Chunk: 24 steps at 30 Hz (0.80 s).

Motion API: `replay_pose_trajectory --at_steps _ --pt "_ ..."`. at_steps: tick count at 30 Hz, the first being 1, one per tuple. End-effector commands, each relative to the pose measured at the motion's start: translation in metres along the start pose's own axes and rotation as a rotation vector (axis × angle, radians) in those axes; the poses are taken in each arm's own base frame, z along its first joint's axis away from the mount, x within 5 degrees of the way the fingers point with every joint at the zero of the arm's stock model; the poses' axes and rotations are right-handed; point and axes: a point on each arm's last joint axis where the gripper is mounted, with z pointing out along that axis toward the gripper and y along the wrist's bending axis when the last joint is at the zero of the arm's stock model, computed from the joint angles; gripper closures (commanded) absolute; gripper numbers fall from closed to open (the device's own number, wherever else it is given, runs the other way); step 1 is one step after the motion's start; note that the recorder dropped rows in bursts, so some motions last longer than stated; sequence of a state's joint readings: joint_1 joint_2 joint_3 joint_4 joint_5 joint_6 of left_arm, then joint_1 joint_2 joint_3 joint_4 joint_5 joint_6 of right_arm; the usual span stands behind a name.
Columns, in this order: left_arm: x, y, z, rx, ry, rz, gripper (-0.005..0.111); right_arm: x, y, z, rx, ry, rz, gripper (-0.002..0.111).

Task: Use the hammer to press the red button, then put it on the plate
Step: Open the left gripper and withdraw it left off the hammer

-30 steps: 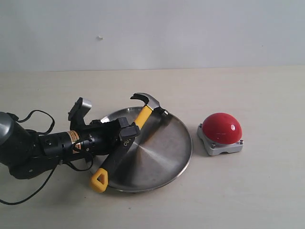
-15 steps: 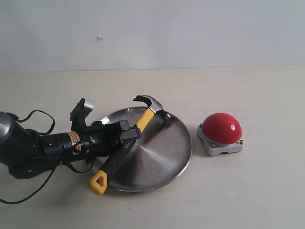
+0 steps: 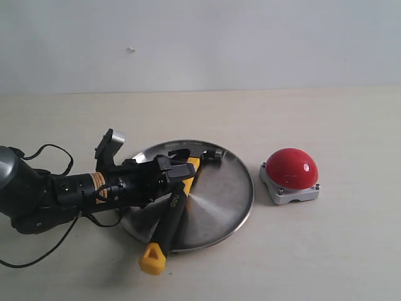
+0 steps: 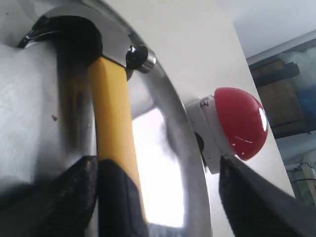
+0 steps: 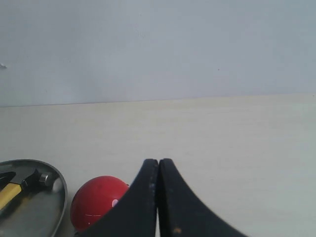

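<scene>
Silver plate (image 3: 220, 195) carries the hammer (image 3: 169, 219), head at its far rim, yellow end overhanging the near edge. Left gripper (image 4: 155, 177) straddles the handle, spread wide, not clamping it. Right gripper (image 5: 158, 165) is pressed together, empty.

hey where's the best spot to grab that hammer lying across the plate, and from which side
Take the hammer by its black handle, on the stretch leading to the yellow end that sticks out past the plate rim. Come from above with the jaws across the handle: that part is straight, narrow and unobstructed.

Open table (image 3: 338, 251) around the red button (image 3: 291, 168), only the plate (image 3: 222, 194) close beside it.
</scene>
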<state>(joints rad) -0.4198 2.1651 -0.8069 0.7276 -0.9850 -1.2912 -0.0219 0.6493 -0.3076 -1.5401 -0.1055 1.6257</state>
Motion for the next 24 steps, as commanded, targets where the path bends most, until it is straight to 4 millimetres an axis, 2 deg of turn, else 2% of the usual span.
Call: replay_pose_trajectory --at_steps 1,9,12,18,21,24 --pt "-0.008 -0.011 -0.002 0.059 -0.036 0.007 0.034 0.0 0.0 -0.001 -0.001 -0.002 -0.004 0.108" --pt "-0.024 -0.034 -0.017 0.13 -0.027 0.109 0.037 0.0 0.0 -0.001 -0.001 -0.002 -0.004 0.108" --pt "-0.036 -0.04 -0.028 0.131 -0.045 0.144 0.053 0.0 0.0 -0.001 -0.001 -0.002 -0.001 0.108" --pt "-0.057 -0.036 -0.054 0.041 -0.017 0.203 0.107 0.0 0.0 -0.001 -0.001 -0.002 -0.001 0.108" --pt "-0.066 -0.033 -0.071 -0.017 0.014 0.296 0.107 0.0 0.0 -0.001 -0.001 -0.002 -0.001 0.108" --pt "-0.069 -0.025 -0.083 -0.169 0.044 0.369 0.107 0.0 0.0 -0.001 -0.001 -0.002 -0.001 0.108"
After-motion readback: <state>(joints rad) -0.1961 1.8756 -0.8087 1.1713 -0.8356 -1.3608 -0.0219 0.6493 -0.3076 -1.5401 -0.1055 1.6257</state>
